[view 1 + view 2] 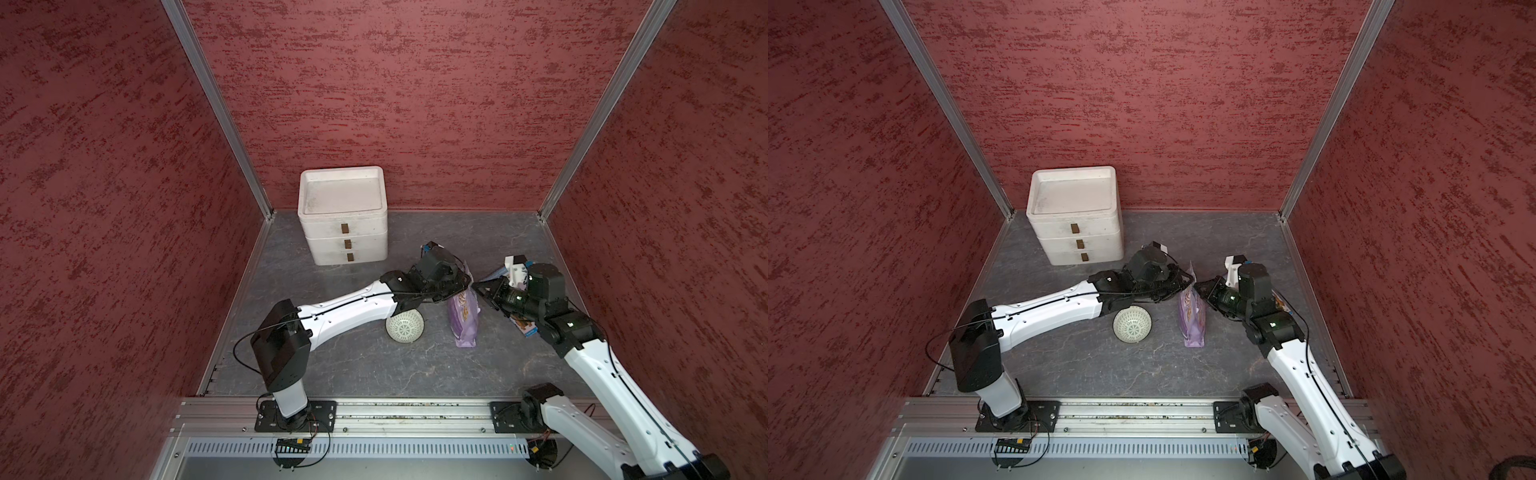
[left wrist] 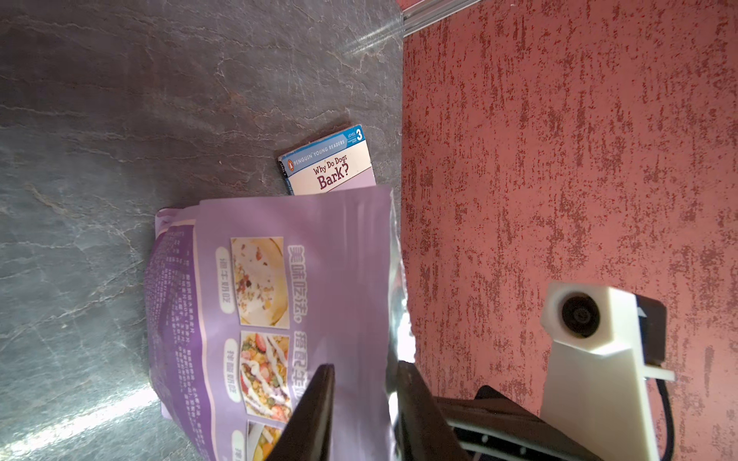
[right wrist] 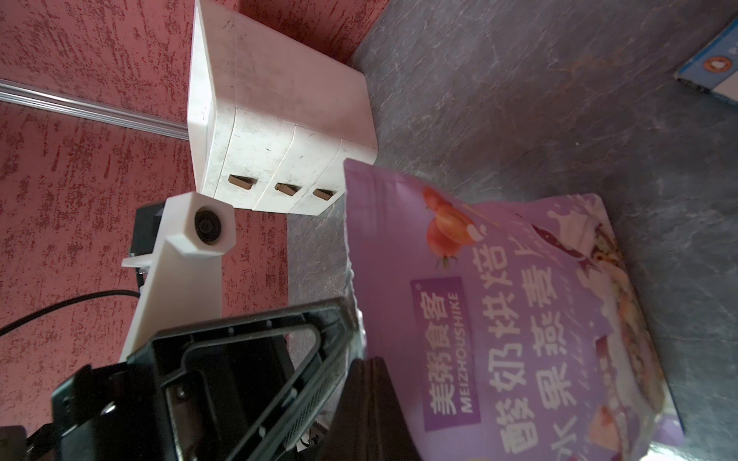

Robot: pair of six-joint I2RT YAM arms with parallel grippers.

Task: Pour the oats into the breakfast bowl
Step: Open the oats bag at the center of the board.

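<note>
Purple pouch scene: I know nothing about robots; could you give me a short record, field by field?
pouch: purple oat pouch, upright on table
left gripper: jaws either side of pouch top, grip unclear
right gripper: shut on pouch top edge
bowl: green-lattice bowl beside pouch, partly under left arm
book: Why Do Dogs Bark? book, flat, partly under right arm
drawers: white three-drawer box by back wall

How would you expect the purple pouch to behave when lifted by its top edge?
Probably floppy: the purple pouch has thin, creased film walls. Likely bottom-heavy, since its lower part bulges while the top lies flat. Standing tall on a narrow base, it may tip if pushed.
</note>
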